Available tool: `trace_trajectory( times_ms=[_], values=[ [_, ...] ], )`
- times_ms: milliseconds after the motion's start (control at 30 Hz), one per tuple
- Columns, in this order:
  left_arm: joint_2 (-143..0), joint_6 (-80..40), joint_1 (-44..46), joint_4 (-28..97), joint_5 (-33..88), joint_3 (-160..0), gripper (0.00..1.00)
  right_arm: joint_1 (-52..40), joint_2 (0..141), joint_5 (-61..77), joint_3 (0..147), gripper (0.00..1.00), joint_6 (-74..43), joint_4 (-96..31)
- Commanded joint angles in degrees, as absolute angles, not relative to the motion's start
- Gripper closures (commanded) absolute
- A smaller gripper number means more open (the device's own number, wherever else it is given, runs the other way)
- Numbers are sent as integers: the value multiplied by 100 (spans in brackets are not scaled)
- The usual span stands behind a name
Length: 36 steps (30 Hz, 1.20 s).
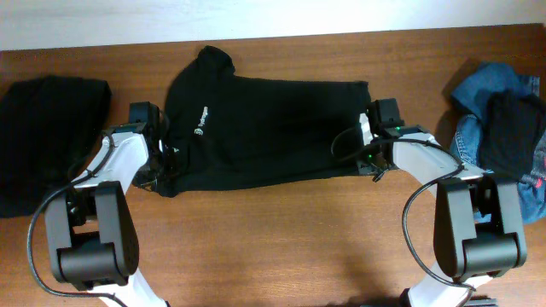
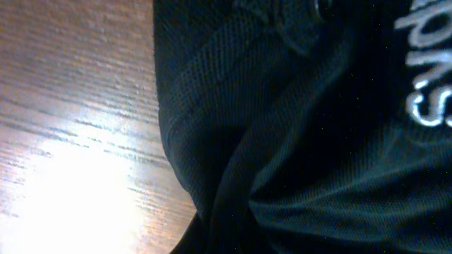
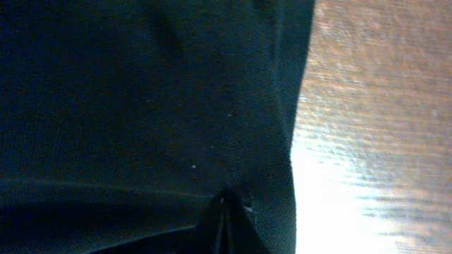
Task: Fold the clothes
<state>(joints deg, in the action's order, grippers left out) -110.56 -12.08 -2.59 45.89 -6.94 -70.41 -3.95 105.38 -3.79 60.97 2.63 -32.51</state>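
Observation:
A black short-sleeved T-shirt (image 1: pixel 273 128) lies spread sideways across the middle of the table, its small white logo (image 1: pixel 199 120) toward the left. My left gripper (image 1: pixel 159 160) is shut on the shirt's near left corner. In the left wrist view black fabric (image 2: pixel 296 162) fills the middle and right of the frame beside white lettering (image 2: pixel 427 106), and the fingers are hidden under it. At the shirt's right edge my right gripper (image 1: pixel 367 156) is shut on the fabric. In the right wrist view the cloth (image 3: pixel 141 106) puckers into a pinch at the jaws (image 3: pixel 224 208).
A dark heap of black clothing (image 1: pixel 47 128) lies at the far left of the table. At the far right sits a blue denim piece (image 1: pixel 486 89) with a black garment (image 1: pixel 512 128) on it. Bare wood table (image 1: pixel 281 239) lies between the two arm bases.

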Motion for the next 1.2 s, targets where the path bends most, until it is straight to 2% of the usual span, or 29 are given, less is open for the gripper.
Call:
trace_trajectory(
  times_ms=[0, 600, 867, 900, 967, 1000, 1033, 1067, 1133, 1167],
  values=[
    [-11065, -1393, -316, 4807, -875, -6963, 99, -95, 10624, -819, 5959, 96, 54, -3527],
    [-11065, -2038, -316, 5734, -705, -6956, 99, 19, 10624, -821, 5968, 96, -121, -4652],
    [-11065, -2032, -316, 5876, -624, -6958, 97, 19, 10615, -821, 6104, 91, -165, -4827],
    [-11065, -2034, -316, 5905, -624, -6958, 95, 19, 10613, -821, 6167, 84, -163, -4880],
    [-11065, -2005, -316, 5927, -626, -6958, 85, 19, 10613, -821, 6359, 47, -163, -5022],
    [-11065, -1968, -316, 5922, -631, -6963, 73, 19, 10610, -819, 6475, 38, -163, -5092],
    [-11065, -1968, -316, 5922, -646, -6980, 43, 19, 10613, -812, 6611, 29, -165, -5179],
    [-11065, -1968, -318, 5922, -646, -7000, 18, 19, 10610, -790, 6737, 21, -167, -5262],
    [-11063, -1968, -316, 5940, -642, -7089, 7, 19, 10613, -720, 6982, 13, -200, -5415],
    [-11061, -1968, -318, 5990, -644, -7181, 7, 19, 10613, -637, 7131, 12, -200, -5485]
  ],
)
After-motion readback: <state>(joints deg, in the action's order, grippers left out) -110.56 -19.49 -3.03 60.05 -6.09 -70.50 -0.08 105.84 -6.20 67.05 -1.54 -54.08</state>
